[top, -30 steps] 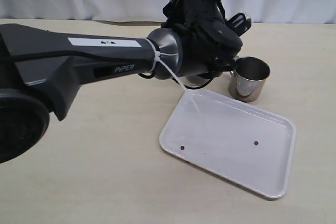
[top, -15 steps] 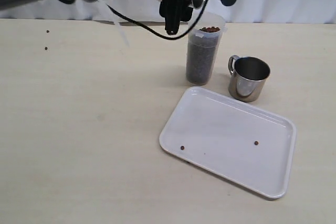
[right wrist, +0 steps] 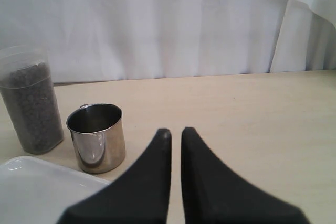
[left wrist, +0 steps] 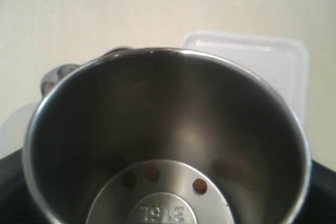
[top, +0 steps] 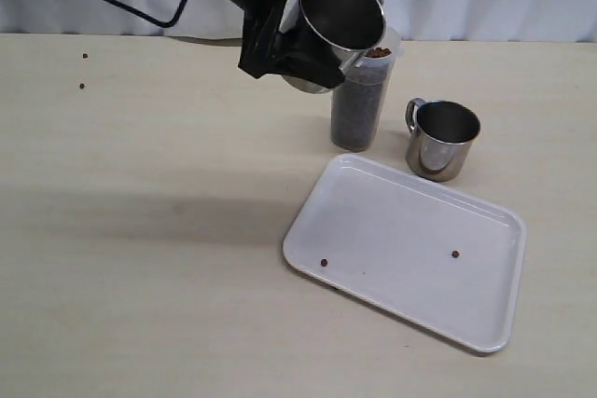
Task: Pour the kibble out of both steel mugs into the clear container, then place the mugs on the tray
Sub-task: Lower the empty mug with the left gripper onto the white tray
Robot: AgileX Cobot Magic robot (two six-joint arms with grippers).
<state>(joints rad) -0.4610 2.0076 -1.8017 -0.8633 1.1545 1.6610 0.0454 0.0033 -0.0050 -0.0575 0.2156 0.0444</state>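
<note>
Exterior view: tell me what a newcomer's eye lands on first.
The tipped steel mug stands out, gripped by the left end effector at top centre, its mouth facing the camera right by the rim of the clear container. That container is packed almost to the top with dark kibble. Next come the second steel mug standing upright beside it and the white tray in front, bare but for two stray pellets.
</note>
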